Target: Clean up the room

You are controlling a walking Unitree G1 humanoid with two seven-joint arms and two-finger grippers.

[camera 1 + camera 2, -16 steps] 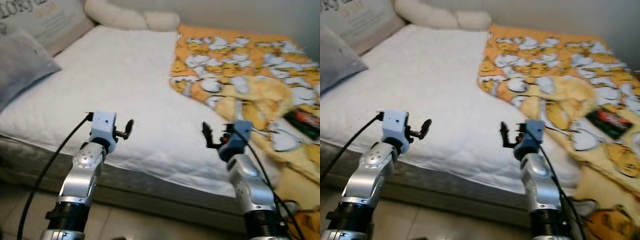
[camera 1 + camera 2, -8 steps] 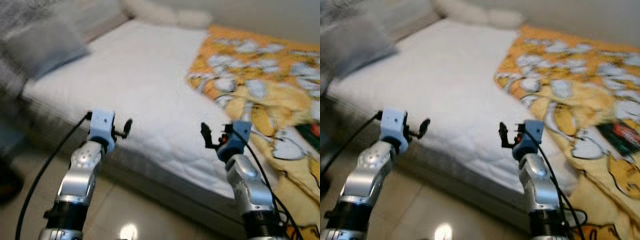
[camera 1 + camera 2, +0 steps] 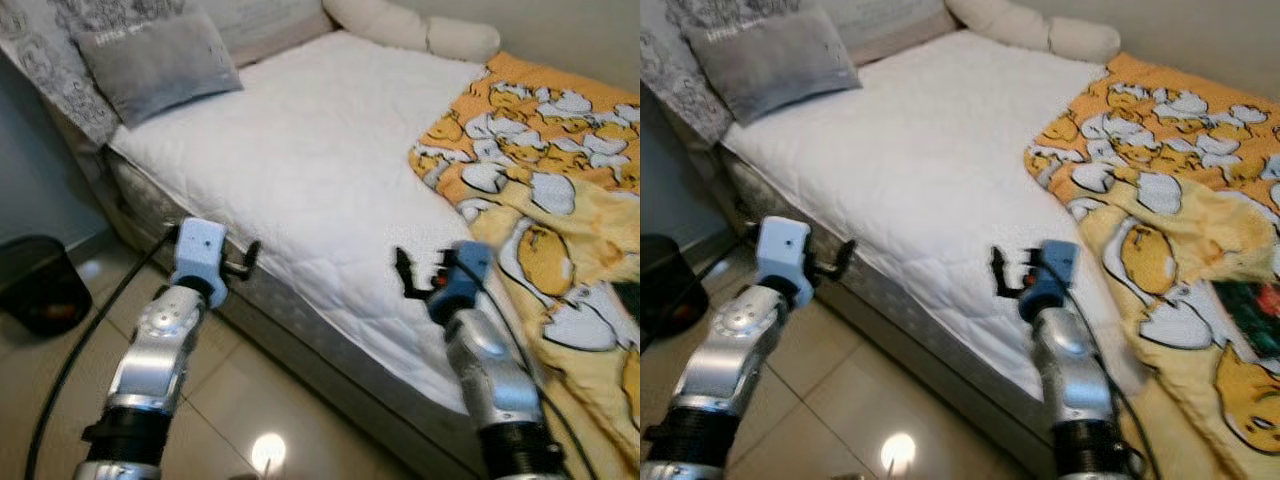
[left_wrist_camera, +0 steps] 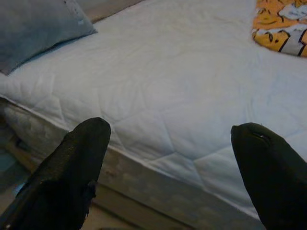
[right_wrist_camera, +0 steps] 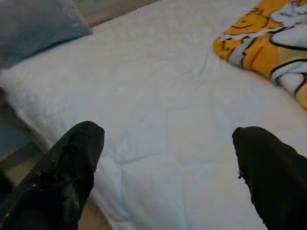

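A bed with a white quilt (image 3: pixel 320 170) stands before me, and a rumpled yellow-orange duck-print blanket (image 3: pixel 540 200) covers its right side. A dark green and red packet (image 3: pixel 1252 312) lies on the blanket at the far right. My left gripper (image 3: pixel 248 260) hovers over the floor beside the bed's near edge, open and holding nothing; in the left wrist view (image 4: pixel 170 134) its fingers stand wide apart. Over the quilt's near corner my right gripper (image 3: pixel 408 277) is also open and empty, as the right wrist view (image 5: pixel 168 134) shows.
A grey pillow (image 3: pixel 155 60) leans at the head of the bed, and a long cream pillow (image 3: pixel 415 30) lies along the far side. A black bin (image 3: pixel 40 285) sits on the tiled floor (image 3: pixel 230 400) at the left.
The whole view has swung, so the camera moved: the grey pillow now shows whole and the black bin has come into sight. Both arms keep the same raised pose with open fingers.
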